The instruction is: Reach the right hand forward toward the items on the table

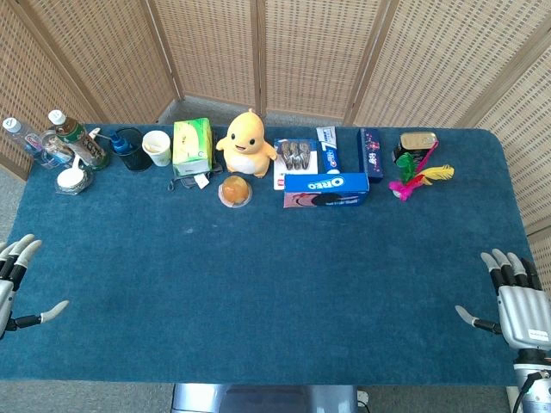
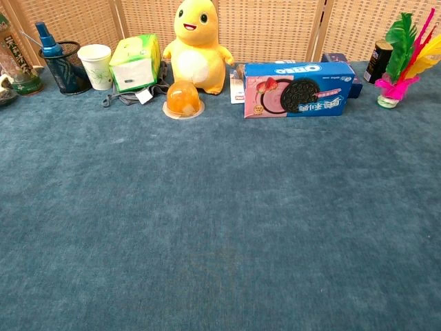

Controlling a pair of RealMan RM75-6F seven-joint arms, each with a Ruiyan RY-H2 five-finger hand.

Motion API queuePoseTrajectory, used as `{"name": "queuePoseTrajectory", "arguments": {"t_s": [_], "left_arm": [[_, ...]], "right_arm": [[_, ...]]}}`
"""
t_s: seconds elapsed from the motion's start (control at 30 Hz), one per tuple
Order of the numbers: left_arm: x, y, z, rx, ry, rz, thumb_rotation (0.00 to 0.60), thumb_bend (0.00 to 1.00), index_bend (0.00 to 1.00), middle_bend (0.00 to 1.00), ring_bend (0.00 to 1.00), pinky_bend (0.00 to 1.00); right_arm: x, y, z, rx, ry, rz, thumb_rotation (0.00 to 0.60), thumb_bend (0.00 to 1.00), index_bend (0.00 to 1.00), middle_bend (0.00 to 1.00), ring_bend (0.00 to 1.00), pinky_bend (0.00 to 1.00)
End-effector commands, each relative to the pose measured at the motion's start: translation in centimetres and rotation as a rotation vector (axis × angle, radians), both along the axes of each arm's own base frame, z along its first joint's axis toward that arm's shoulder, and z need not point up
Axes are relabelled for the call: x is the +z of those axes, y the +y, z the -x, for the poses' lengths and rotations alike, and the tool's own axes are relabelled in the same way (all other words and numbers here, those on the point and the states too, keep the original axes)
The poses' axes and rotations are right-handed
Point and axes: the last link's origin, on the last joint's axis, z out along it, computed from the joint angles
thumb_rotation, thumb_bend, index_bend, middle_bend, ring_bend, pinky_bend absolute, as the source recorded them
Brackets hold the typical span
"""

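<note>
A row of items lines the far side of the blue table [image 1: 275,284]: a yellow plush duck [image 1: 245,142], an Oreo box [image 1: 326,188], a green tissue box [image 1: 192,146], a jelly cup [image 1: 235,191] and a feather shuttlecock [image 1: 417,176]. My right hand [image 1: 513,301] rests open at the table's near right edge, fingers spread, far from the items. At the near left edge my left hand [image 1: 15,280] lies open too. The chest view shows the duck [image 2: 196,45], Oreo box [image 2: 296,88] and jelly cup [image 2: 182,98], but neither hand.
At the far left stand two bottles [image 1: 69,138], a mesh pen holder [image 1: 129,148] and a paper cup [image 1: 157,147]. A toothpaste box [image 1: 329,151], a dark box [image 1: 371,153] and a can [image 1: 417,143] sit at the far right. Wicker screens [image 1: 310,52] stand behind.
</note>
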Motion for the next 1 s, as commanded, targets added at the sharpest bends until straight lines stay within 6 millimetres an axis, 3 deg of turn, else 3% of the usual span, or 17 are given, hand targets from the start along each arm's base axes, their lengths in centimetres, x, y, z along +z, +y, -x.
{"name": "queuePoseTrajectory", "arguments": {"t_s": [0.03, 0.27, 0.33, 0.47, 0.5, 0.6, 0.73, 0.9, 1.0], "left_arm": [[0.0, 0.0, 0.0, 0.001, -0.001, 0.001, 0.253, 0.00, 0.00, 0.00, 0.00, 0.04], [0.1, -0.1, 0.1, 0.004, -0.002, 0.002, 0.254, 0.00, 0.00, 0.00, 0.00, 0.04], [0.2, -0.2, 0.0, 0.002, -0.006, 0.000, 0.256, 0.00, 0.00, 0.00, 0.00, 0.04], [0.4, -0.1, 0.1, 0.006, -0.010, -0.006, 0.249, 0.00, 0.00, 0.00, 0.00, 0.04], [0.4, 0.0, 0.1, 0.008, -0.009, -0.005, 0.250, 0.00, 0.00, 0.00, 0.00, 0.04], [0.3, 0.0, 0.2, 0.012, -0.006, -0.003, 0.250, 0.00, 0.00, 0.00, 0.00, 0.04], [0.3, 0.1, 0.2, 0.015, -0.005, -0.005, 0.257, 0.00, 0.00, 0.00, 0.00, 0.04], [0.3, 0.2, 0.3, 0.026, -0.002, -0.007, 0.258, 0.00, 0.00, 0.00, 0.00, 0.04], [0.4, 0.3, 0.3, 0.031, -0.001, -0.009, 0.259, 0.00, 0.00, 0.00, 0.00, 0.04]], "right_arm": [[0.0, 0.0, 0.0, 0.003, 0.001, -0.002, 0.359, 0.00, 0.04, 0.00, 0.00, 0.04], [-0.1, 0.0, -0.1, 0.009, -0.006, -0.004, 0.356, 0.00, 0.04, 0.00, 0.00, 0.07], [-0.1, -0.2, -0.6, 0.049, -0.022, 0.012, 0.354, 0.00, 0.04, 0.00, 0.00, 0.14], [-1.0, -0.3, -1.2, 0.140, -0.058, 0.015, 0.353, 0.00, 0.07, 0.00, 0.00, 0.42], [-1.3, -0.4, -1.4, 0.162, -0.071, 0.012, 0.353, 0.02, 0.09, 0.00, 0.02, 0.52], [-2.3, -0.8, -1.9, 0.227, -0.087, -0.012, 0.359, 0.10, 0.14, 0.00, 0.10, 0.68], [-4.0, -1.7, -2.9, 0.281, -0.115, -0.066, 0.374, 0.22, 0.16, 0.00, 0.14, 0.76], [-6.7, -3.1, -4.4, 0.332, -0.159, -0.168, 0.500, 0.45, 0.17, 0.00, 0.14, 0.75], [-8.1, -3.6, -5.1, 0.367, -0.161, -0.219, 0.528, 0.49, 0.17, 0.00, 0.14, 0.75]]}}
